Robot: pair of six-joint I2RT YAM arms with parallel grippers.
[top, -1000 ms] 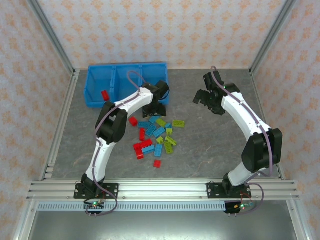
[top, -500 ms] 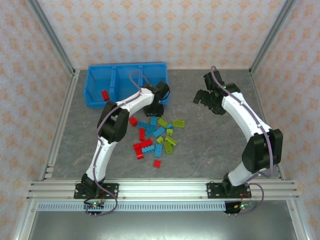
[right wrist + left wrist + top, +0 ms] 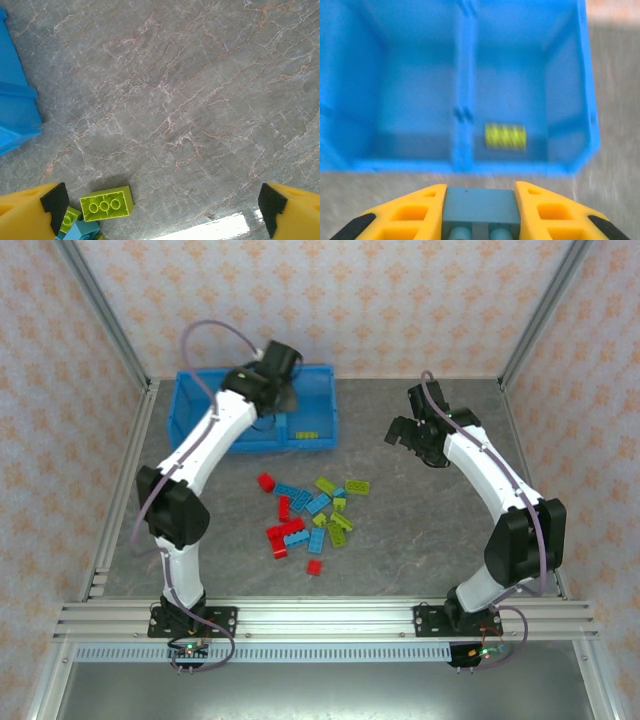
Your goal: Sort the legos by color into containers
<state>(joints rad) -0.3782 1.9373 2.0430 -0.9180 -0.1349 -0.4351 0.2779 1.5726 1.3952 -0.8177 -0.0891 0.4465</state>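
Left gripper [image 3: 283, 390], closed on a blue brick, hangs over the bright blue plastic tray [image 3: 255, 447]. One lime green studded brick [image 3: 505, 136] lies in its right compartment. Right gripper [image 3: 162, 205]: spread, empty

Glossy blue plastic tray [image 3: 570, 75], smooth plastic legos [image 3: 310, 515], matt veined stone-look table [image 3: 200, 100]

Lime lego [image 3: 306, 434] now in tray [image 3: 186, 422], left gripper [image 3: 284, 392] above
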